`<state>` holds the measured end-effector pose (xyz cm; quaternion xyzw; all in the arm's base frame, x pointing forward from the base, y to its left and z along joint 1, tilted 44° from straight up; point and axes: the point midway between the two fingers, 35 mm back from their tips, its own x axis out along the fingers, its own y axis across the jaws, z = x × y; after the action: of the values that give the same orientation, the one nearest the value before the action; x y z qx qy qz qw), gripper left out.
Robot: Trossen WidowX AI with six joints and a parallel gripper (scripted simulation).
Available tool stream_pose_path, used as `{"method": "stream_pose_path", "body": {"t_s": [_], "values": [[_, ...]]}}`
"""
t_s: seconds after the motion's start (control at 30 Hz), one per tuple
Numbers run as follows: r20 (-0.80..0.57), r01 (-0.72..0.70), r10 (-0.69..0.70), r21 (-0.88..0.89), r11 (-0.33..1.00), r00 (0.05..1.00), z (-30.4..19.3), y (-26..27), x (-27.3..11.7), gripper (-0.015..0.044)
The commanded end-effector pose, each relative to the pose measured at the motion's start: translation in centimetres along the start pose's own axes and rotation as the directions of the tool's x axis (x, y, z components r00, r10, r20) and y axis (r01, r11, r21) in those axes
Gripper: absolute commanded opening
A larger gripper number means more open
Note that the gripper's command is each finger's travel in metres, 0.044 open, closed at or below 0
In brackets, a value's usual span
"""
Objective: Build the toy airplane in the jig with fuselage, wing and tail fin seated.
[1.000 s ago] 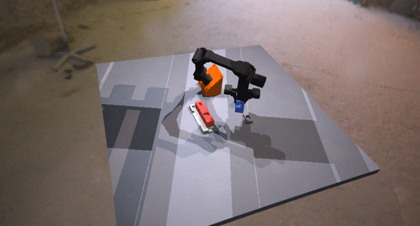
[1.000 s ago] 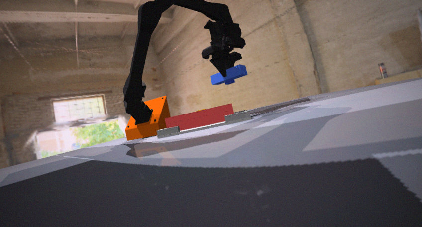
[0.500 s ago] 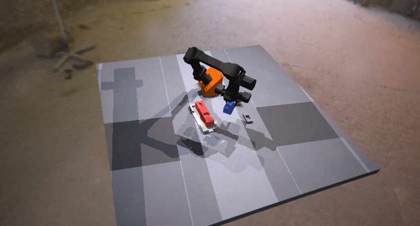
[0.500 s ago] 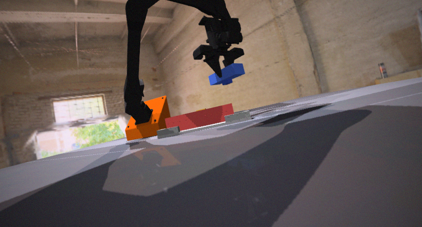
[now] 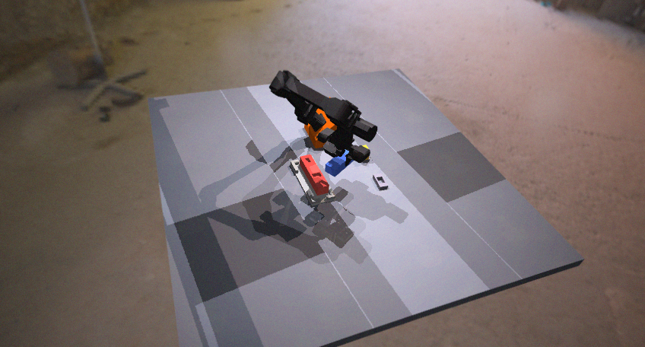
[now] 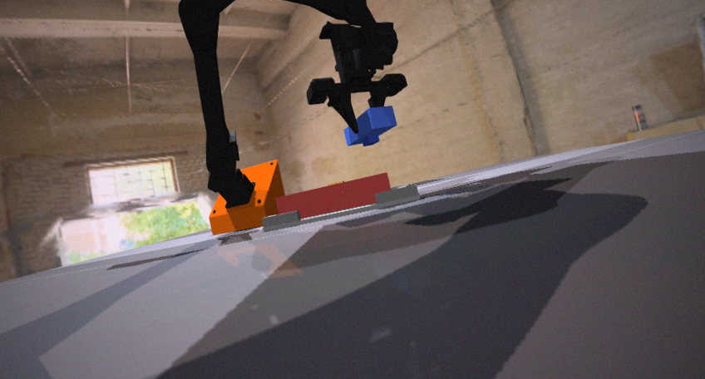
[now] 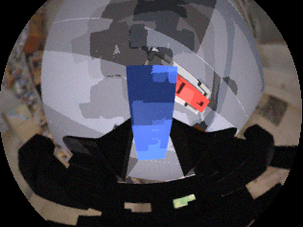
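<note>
The black six-joint robot arm (image 5: pixel 311 93) (image 6: pixel 204 56) rises from its foot, bends over at the elbow and reaches outward. Its black parallel-jaw gripper (image 5: pixel 345 160) (image 6: pixel 366 120) (image 7: pixel 151 118) hangs at the far end, pointing downward, the two fingers partly apart and clamped shut on something.

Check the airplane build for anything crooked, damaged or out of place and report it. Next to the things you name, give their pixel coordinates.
Nothing stands out. The red fuselage (image 5: pixel 314 175) (image 6: pixel 335 196) (image 7: pixel 193 94) sits lengthwise in the pale jig (image 5: pixel 301 183) (image 6: pixel 397 195), with no damage visible. The blue wing (image 5: pixel 335 164) (image 6: pixel 382 120) (image 7: pixel 152 114) is held above the table in the gripper (image 5: pixel 347 158) (image 6: pixel 366 122) (image 7: pixel 151 118). The yellow piece is mostly hidden, so I cannot judge it.
</note>
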<state>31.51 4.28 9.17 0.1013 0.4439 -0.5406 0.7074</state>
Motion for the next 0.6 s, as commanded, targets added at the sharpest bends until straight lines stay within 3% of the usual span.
{"method": "stream_pose_path", "body": {"t_s": [0.0,0.57], "values": [[0.003,0.003,-0.004,0.073,0.997,1.000,0.7,-1.1,0.4,0.0000],[0.013,0.008,-0.013,0.378,0.926,1.000,3.1,-5.9,1.8,0.0000]]}}
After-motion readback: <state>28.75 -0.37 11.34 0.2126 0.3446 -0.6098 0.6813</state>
